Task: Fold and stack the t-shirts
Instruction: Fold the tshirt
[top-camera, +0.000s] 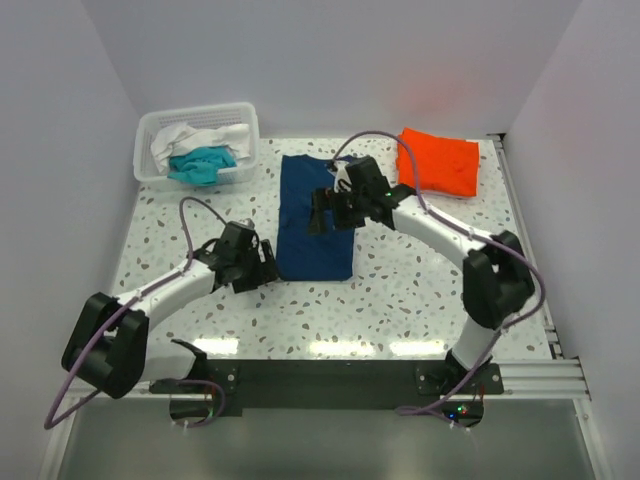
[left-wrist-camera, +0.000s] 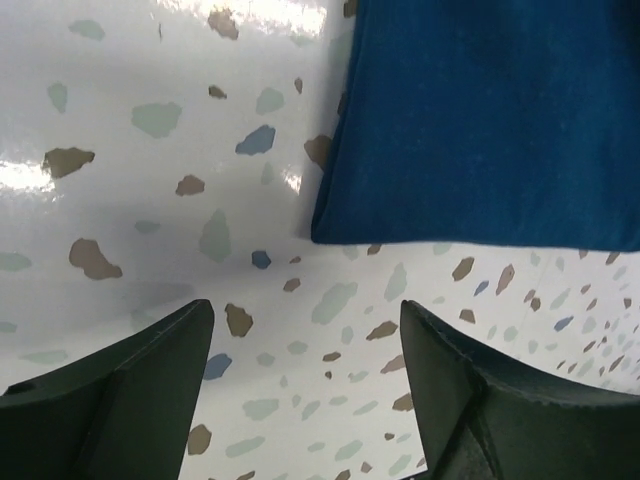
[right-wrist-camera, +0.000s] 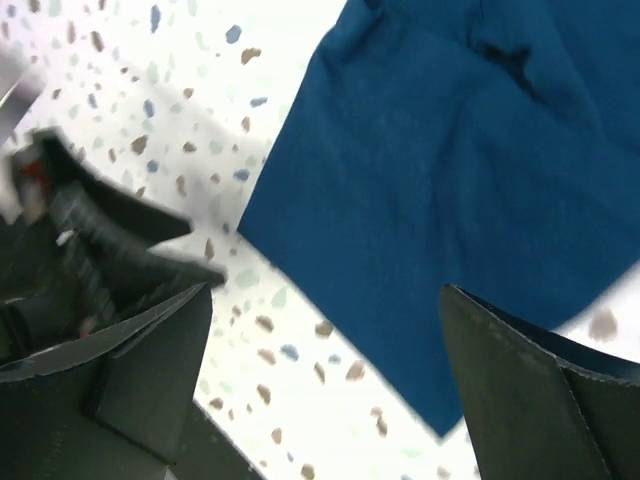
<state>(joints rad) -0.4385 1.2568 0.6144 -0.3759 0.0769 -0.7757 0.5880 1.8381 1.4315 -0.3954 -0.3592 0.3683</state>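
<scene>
A dark navy t-shirt (top-camera: 314, 215) lies folded into a long strip in the middle of the table. Its near left corner shows in the left wrist view (left-wrist-camera: 480, 120), and it fills much of the right wrist view (right-wrist-camera: 440, 190). A folded orange t-shirt (top-camera: 438, 161) lies at the back right. A teal t-shirt (top-camera: 203, 164) and a white t-shirt (top-camera: 185, 138) sit crumpled in the basket. My left gripper (top-camera: 264, 262) is open and empty, just left of the navy shirt's near corner. My right gripper (top-camera: 333, 208) is open and empty, hovering above the navy shirt.
A white slatted plastic basket (top-camera: 197, 120) stands at the back left. The terrazzo table (top-camera: 400, 290) has white walls on three sides and a metal rail (top-camera: 525, 230) along its right edge. My left gripper also shows in the right wrist view (right-wrist-camera: 90, 230).
</scene>
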